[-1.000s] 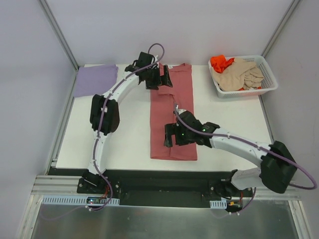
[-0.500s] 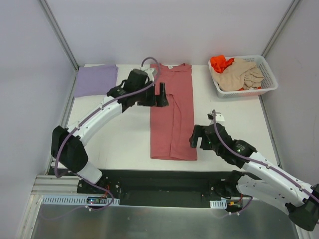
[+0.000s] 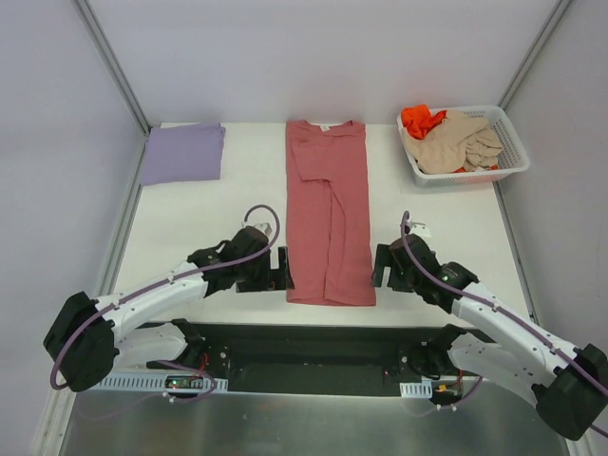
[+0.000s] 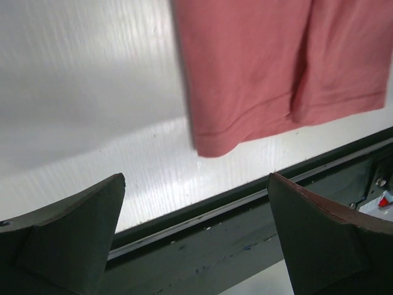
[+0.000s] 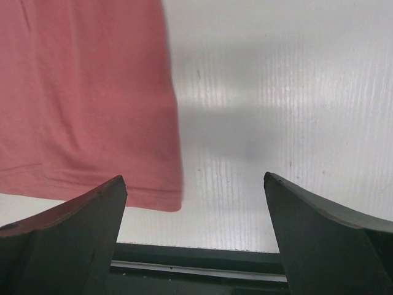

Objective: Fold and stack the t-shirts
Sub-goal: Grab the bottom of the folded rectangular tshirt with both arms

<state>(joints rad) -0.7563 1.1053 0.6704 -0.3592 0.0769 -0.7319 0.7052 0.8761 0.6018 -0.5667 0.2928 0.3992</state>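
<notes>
Presently the left gripper [image 3: 278, 269] stands low over the table [image 3: 209, 218] with its jaws spread wide and nothing between them. The right gripper [image 3: 380, 266] is in the same condition: jaws apart, empty. Between the two lies the rose-red t-shirt [image 3: 328, 218]. Its hem's left corner is just beside the left gripper, on that gripper's inner side, and its right corner is just beside the right gripper. Neither gripper touches the cloth. In each wrist view the hem corner sits ahead of the open jaws.

The shirt is already folded lengthwise into a narrow strip and lies flat. Its long axis runs straight away from both grippers. The hem is at the grippers' end and the collar points away from them, well beyond reach of the present pose.

The step in hand appears to be taking the hem corners to fold the strip toward the collar. To do it well, each gripper should pinch its corner through every layer, at matching points. Both should then lift evenly and carry the hem along the long axis without skew.

Far beyond the left gripper, to its outer side, lies a folded lavender t-shirt [image 3: 182, 152]. Far beyond the right gripper, a white mesh basket [image 3: 513, 142] holds a beige t-shirt [image 3: 456, 142] and an orange t-shirt [image 3: 418, 119].
</notes>
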